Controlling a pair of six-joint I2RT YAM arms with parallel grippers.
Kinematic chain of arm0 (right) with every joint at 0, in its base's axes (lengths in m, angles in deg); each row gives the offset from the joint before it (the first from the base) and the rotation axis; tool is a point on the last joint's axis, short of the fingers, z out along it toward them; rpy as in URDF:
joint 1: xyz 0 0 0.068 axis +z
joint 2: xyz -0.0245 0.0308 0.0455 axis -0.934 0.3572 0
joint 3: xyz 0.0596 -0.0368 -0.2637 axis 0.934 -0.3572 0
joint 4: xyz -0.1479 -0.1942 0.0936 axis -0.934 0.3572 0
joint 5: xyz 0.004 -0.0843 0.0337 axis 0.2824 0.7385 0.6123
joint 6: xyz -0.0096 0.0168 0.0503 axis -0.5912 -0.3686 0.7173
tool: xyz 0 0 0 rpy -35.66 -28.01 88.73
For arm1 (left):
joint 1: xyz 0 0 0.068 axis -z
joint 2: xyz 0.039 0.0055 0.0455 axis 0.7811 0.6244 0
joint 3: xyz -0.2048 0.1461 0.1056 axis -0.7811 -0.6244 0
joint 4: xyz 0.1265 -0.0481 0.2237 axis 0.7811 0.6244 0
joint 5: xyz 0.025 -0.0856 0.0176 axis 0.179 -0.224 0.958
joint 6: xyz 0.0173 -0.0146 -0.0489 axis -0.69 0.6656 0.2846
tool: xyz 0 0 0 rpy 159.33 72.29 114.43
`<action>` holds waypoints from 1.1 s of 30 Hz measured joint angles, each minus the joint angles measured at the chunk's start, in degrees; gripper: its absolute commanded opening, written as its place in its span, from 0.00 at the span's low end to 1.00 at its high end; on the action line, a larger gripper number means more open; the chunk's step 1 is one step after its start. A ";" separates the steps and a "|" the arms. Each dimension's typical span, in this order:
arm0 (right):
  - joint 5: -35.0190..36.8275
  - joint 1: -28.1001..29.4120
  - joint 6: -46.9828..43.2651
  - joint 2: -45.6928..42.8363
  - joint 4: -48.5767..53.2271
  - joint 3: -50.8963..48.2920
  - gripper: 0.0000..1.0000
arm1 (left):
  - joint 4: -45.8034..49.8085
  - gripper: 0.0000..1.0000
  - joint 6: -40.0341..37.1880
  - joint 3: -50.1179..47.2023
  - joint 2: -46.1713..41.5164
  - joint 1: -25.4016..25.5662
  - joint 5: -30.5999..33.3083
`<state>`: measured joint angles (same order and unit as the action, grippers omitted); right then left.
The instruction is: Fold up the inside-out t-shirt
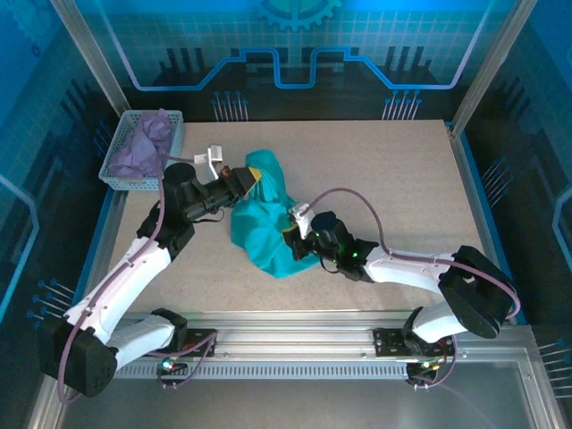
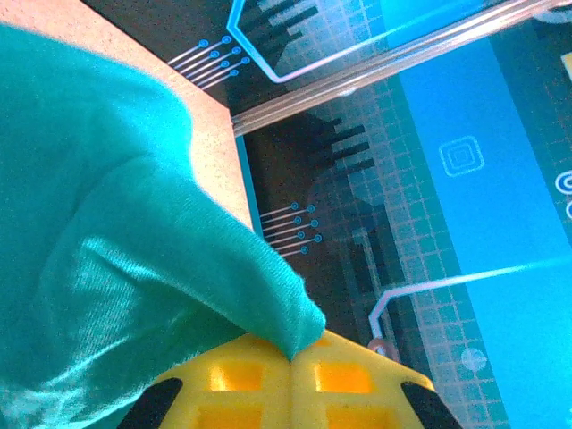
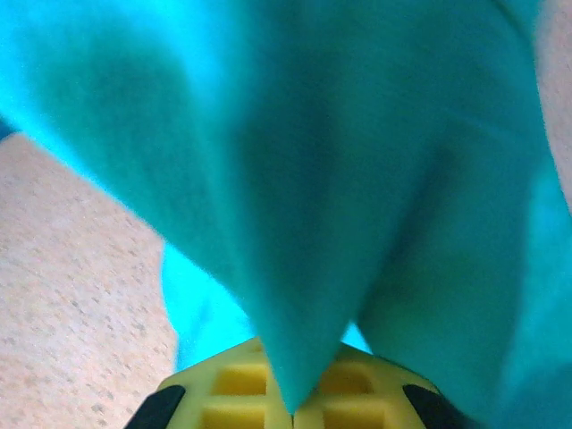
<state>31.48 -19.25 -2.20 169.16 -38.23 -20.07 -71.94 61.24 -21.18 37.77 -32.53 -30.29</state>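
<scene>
Top view first: the teal t-shirt (image 1: 264,223) sits in a crumpled heap on the table (image 1: 393,188), roughly mid-table and a bit left of centre; nothing flat or neat about it, just a bunched lump with one end pulled up toward the far side. The left gripper (image 1: 253,181) is right at that raised far end of the shirt; the right gripper (image 1: 290,234) is tucked against the shirt's right side, lower down; so both arms meet at the cloth from opposite sides. Over in the far left corner there's a basket (image 1: 114,175) with a lavender cloth (image 1: 147,141) piled in it, well apart from the shirt.

Left wrist view: the left gripper (image 2: 293,357) has its yellow fingers (image 2: 237,384) squeezed together with a pointy tip of the t-shirt (image 2: 116,250) pinched right between them; the fabric fans out up and to the left from that pinch; behind it you can see a strip of table (image 2: 219,152) edge.

Right wrist view: a bit blurry, but same story; the right gripper (image 3: 293,402) has its yellow fingers (image 3: 232,393) clamped together on a fold of the t-shirt (image 3: 357,179), and the cloth spreads upward from the pinch across the picture; bare speckled table (image 3: 71,295) shows on the left.
</scene>
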 measured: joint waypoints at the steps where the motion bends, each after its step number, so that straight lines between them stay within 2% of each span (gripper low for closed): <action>1: 0.90 0.00 0.00 0.02 -0.02 -1.25 0.00 | 0.83 0.00 0.00 0.98 0.11 -0.33 -0.07; 6: 3.89 -1.01 -0.02 0.28 -1.44 -4.68 0.05 | 5.16 0.00 -0.02 4.63 0.55 -0.72 -2.25; 11: 6.54 -1.40 -1.16 -1.49 0.98 -4.55 0.27 | 6.27 0.00 -0.02 5.11 1.66 -1.01 -4.79; 14: 7.45 -1.53 -3.39 -5.60 5.18 -4.50 0.42 | 6.21 0.00 0.15 5.09 2.08 -1.16 -6.19; 16: 5.51 -1.62 -5.64 -10.21 6.80 -4.52 0.48 | 6.03 0.00 0.15 5.05 2.10 -1.16 -6.75; 19: 1.25 -1.62 -8.79 -16.81 8.68 -3.45 0.49 | 5.22 0.00 0.15 4.87 2.10 -1.16 -7.26; 23: -3.82 -1.62 -11.17 -19.43 9.53 1.20 0.44 | 4.37 0.00 0.17 4.20 2.10 -1.18 -7.56; 33: -11.28 -1.62 -12.13 -11.10 10.99 15.67 0.40 | 3.67 0.00 0.17 3.34 2.10 -1.16 -7.74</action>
<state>20.20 -20.87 -14.33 158.06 -27.23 -4.40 -68.27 61.41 -17.84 39.87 -33.69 -38.03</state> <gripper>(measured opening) 0.414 0.052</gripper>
